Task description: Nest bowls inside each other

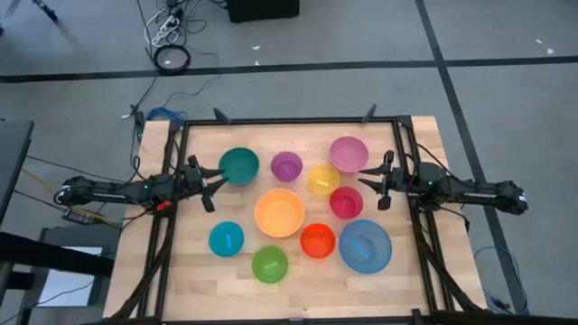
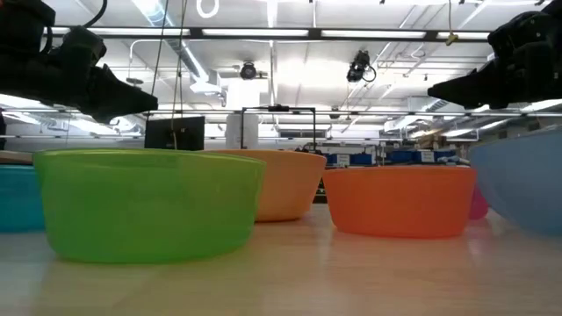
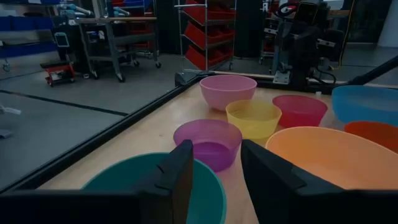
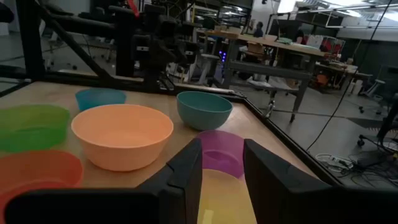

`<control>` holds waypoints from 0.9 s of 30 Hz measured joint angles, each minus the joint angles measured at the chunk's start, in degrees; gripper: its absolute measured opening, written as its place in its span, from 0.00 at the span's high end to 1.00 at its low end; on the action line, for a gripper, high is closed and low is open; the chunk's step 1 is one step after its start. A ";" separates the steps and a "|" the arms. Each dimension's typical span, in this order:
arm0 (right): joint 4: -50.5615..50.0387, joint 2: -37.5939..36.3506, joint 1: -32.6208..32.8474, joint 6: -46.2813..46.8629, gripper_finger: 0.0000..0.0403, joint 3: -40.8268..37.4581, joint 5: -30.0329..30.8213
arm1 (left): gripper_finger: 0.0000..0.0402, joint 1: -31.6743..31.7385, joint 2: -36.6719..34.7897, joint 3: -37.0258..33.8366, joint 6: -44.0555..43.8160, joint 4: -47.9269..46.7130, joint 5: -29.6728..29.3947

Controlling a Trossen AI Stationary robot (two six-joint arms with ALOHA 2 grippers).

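1. A light wooden desk [image 1: 298, 271] framed by a black rail stands on a grey floor [image 1: 506, 90]; cables [image 1: 170, 36] lie on the floor beyond the far edge
2. The wrist views look into a workshop with a red-binned shelving rack [image 3: 208, 31] and work tables
3. Ten bowls sit upright on the desk, mouths up, none nested; being round, they have no long axis
4. Far row: teal bowl [image 1: 238, 166], purple bowl [image 1: 286, 166], yellow bowl [image 1: 322, 178], pink bowl [image 1: 349, 153]
5. Middle: the large orange bowl [image 1: 279, 212], with the magenta bowl [image 1: 346, 202] to its right
6. Near row: small blue bowl [image 1: 226, 239], green bowl [image 1: 269, 264], red-orange bowl [image 1: 317, 240], large blue bowl [image 1: 365, 245]
7. Bare wood runs along both side edges and the near edge; the bowls crowd the centre, several almost touching
8. The left gripper [image 1: 213, 180] hovers at the teal bowl's left rim, fingers apart, holding nothing
9. The right gripper [image 1: 370, 181] hangs between the pink and magenta bowls, fingers apart and empty
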 joint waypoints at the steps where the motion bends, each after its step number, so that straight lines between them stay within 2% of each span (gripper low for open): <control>1: 0.00 -0.01 -0.02 -0.01 0.74 0.00 0.01 | 0.64 0.00 0.00 0.00 0.00 0.00 0.02; 9: 0.57 0.01 0.00 -0.03 0.74 -0.02 0.56 | 0.64 0.00 0.02 0.00 -0.38 0.02 0.00; 12: 2.78 -0.01 0.00 1.33 0.74 -0.02 0.28 | 0.64 0.00 0.00 0.00 -7.03 0.05 0.55; 16: 6.63 0.00 0.00 15.38 0.74 -0.02 -3.92 | 0.64 0.01 0.02 0.00 -17.95 1.61 1.07; 19: 11.16 0.05 -0.20 13.76 0.74 -0.02 -1.52 | 0.64 0.02 -0.04 0.01 -17.91 5.95 0.65; 22: 15.33 0.07 -0.22 13.66 0.74 0.62 1.42 | 0.64 -0.10 0.35 0.14 -11.97 12.89 2.90; 25: 12.27 1.64 -0.20 10.85 0.74 5.18 1.63 | 0.64 -0.15 2.37 5.08 -5.98 13.56 2.26; 27: 5.79 4.35 -0.20 10.05 0.74 10.41 1.78 | 0.64 -0.15 5.53 11.04 -2.80 8.59 -0.38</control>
